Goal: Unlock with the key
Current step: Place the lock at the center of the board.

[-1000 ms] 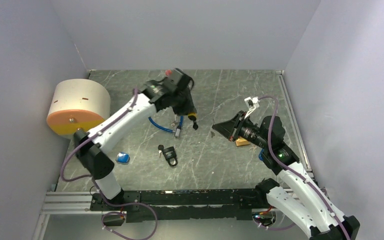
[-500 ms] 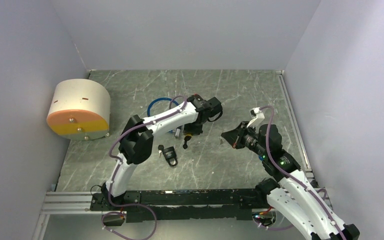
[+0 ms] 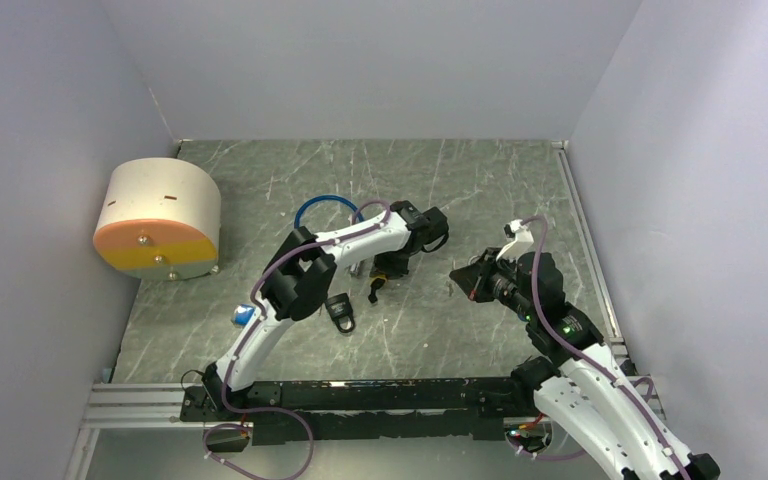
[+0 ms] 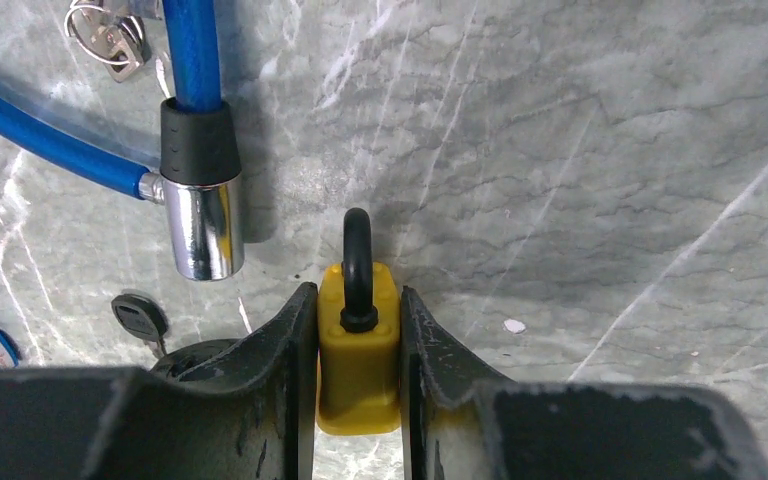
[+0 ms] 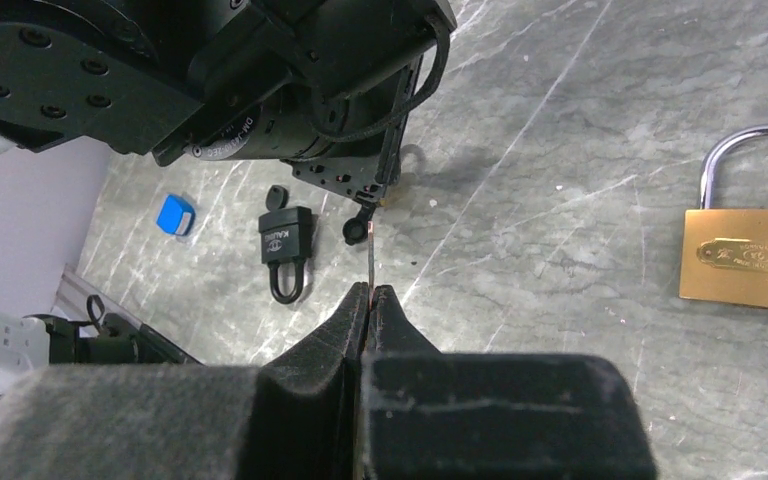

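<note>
A yellow padlock (image 4: 358, 350) with a black shackle (image 4: 356, 250) sits between the fingers of my left gripper (image 4: 358, 295), which is shut on its body, shackle pointing toward the back of the table. In the top view the left gripper (image 3: 380, 277) hangs over the middle of the table. My right gripper (image 5: 371, 290) is shut on the key (image 5: 372, 255), whose thin blade sticks out past the fingertips toward the left gripper's underside. From above, the right gripper (image 3: 457, 274) is just right of the left one. The keyhole is hidden.
A black padlock (image 3: 339, 311) and a loose black key (image 4: 140, 318) lie left of the grippers. A blue cable lock (image 4: 195, 120) is behind them, a brass padlock (image 5: 750, 250) to the right. A small blue object (image 3: 244, 316) and a cream-and-orange drum (image 3: 157, 220) are at the left.
The left arm has come forward and down to the table's middle with the yellow padlock. The right gripper has shifted slightly nearer, key still in it.
</note>
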Robot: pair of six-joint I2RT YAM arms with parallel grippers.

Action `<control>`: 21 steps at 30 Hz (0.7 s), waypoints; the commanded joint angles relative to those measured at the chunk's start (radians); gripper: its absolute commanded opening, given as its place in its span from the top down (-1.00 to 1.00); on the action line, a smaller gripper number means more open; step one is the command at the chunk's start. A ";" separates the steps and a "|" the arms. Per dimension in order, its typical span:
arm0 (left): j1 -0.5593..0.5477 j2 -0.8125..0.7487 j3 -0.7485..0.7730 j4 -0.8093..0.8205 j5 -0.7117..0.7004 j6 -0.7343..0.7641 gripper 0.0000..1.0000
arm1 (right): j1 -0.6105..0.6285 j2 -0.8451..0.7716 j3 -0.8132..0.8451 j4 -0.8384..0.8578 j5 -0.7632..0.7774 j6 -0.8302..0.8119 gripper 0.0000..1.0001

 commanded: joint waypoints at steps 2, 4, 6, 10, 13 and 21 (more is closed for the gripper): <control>-0.001 -0.001 0.006 0.064 0.055 -0.006 0.64 | -0.004 -0.003 -0.002 0.041 -0.009 0.040 1.00; -0.001 -0.006 -0.007 0.084 0.083 -0.008 0.47 | -0.004 0.003 -0.003 0.045 -0.012 0.042 1.00; 0.000 -0.013 -0.016 0.100 0.101 -0.007 0.23 | -0.003 0.007 0.003 0.035 0.000 0.031 1.00; 0.008 -0.017 -0.029 0.114 0.128 -0.005 0.03 | -0.003 0.009 0.007 0.026 0.007 0.022 1.00; 0.017 -0.034 -0.059 0.139 0.148 -0.009 -0.06 | -0.003 0.006 0.004 0.027 0.004 0.027 1.00; 0.022 -0.097 -0.088 0.198 0.219 0.025 -0.65 | -0.004 -0.003 0.005 0.019 0.006 0.032 1.00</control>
